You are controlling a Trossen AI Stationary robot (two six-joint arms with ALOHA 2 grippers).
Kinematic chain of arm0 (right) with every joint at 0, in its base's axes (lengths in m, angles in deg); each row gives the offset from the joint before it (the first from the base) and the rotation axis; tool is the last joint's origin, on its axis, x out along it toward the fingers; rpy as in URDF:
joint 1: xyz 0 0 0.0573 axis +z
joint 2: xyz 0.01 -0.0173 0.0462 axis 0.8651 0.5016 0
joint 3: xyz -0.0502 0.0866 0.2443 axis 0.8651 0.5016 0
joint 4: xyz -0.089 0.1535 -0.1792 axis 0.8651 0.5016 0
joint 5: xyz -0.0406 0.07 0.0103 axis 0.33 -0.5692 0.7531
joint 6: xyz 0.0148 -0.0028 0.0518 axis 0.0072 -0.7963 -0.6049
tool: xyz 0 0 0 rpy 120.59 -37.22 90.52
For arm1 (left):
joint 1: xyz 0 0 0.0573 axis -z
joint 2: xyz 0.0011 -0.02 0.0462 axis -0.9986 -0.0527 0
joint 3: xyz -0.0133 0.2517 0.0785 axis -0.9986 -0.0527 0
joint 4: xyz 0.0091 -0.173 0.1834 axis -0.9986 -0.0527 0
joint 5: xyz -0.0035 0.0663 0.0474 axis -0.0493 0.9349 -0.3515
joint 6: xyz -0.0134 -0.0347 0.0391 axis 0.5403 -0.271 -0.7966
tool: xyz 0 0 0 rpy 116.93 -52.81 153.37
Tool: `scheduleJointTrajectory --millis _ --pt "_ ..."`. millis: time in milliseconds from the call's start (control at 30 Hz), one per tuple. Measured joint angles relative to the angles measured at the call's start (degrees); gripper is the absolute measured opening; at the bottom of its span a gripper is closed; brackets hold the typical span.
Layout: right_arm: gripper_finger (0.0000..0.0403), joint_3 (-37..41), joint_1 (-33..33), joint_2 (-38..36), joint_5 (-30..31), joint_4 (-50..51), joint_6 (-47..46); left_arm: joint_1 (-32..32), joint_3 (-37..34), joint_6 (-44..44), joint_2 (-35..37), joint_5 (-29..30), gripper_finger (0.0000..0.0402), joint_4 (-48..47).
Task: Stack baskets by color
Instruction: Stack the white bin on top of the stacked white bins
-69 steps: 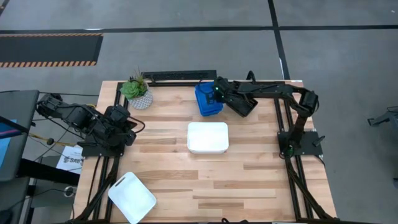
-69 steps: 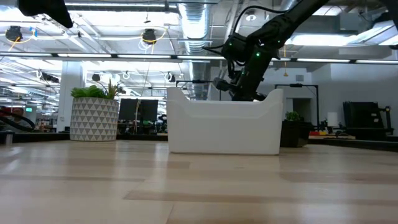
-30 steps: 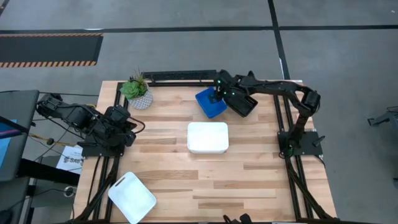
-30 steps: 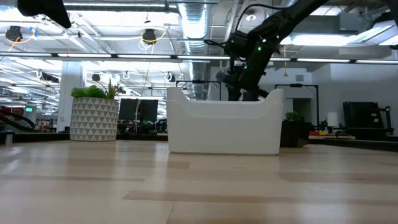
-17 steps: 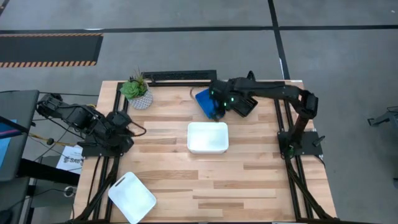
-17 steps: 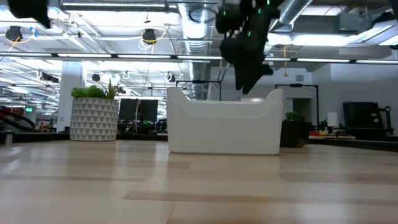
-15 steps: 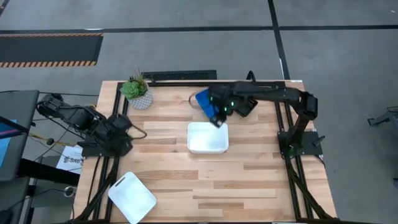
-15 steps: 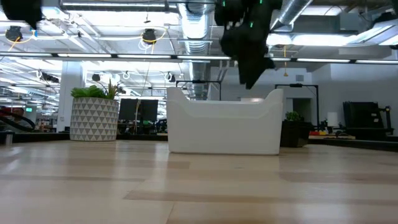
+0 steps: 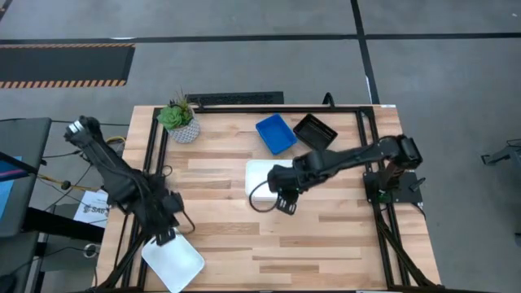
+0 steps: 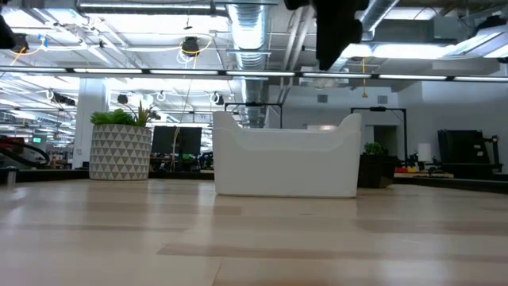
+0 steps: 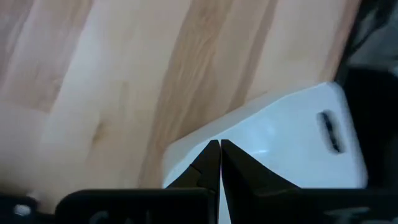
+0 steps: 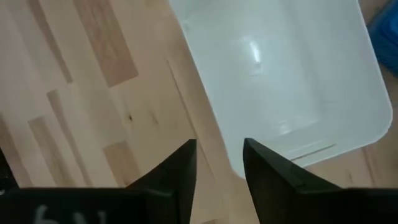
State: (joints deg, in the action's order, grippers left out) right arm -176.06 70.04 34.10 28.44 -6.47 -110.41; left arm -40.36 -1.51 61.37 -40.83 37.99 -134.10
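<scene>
The right hand (image 9: 282, 201) hangs over the near edge of the white basket (image 9: 262, 174) in the middle of the desk (image 9: 342, 236), its fingers (image 12: 180, 167) parted with only bare wood and the basket's rim showing between them, so it holds nothing. The blue basket (image 9: 275, 133) and the black basket (image 9: 314, 130) lie well beyond this hand, at the far side of the desk, with the plant (image 9: 179, 119) off in the far corner. The left hand (image 9: 167, 236) hovers right at the edge of the second white basket (image 9: 172, 259), fingers (image 11: 209, 163) pressed together and empty. The risks I would judge likeliest: the right hand's gap looks narrow and sits just off the rim, so if it descends slightly misaligned a finger could land on top of the wall and shove or tip the basket instead of straddling it. On the other side, the second white basket sits right at the near corner of the desk (it appears to overhang a little), and a closed hand pressing or nudging it could push it off the edge. A thin plastic wall pinched at one point may also swing or slip once lifted, spoiling the stack.
</scene>
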Motion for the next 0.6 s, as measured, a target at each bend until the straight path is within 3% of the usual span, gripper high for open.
scheduleJointTrajectory --millis 200,367,600 --pt "0.0142 0.0 1.91 0.0 1.23 -0.55 -2.21 4.02 1.53 -11.95 -11.41 -1.24 0.0 2.1" --pt "0.0134 0.0 2.08 0.0 1.33 -0.47 -2.9 5.75 2.21 -14.72 -19.62 -8.78 0.0 4.63" --pt "0.0131 0.0 2.24 0.0 1.33 -1.35 -1.19 6.0 2.23 -20.85 -26.26 -9.48 0.0 3.99"
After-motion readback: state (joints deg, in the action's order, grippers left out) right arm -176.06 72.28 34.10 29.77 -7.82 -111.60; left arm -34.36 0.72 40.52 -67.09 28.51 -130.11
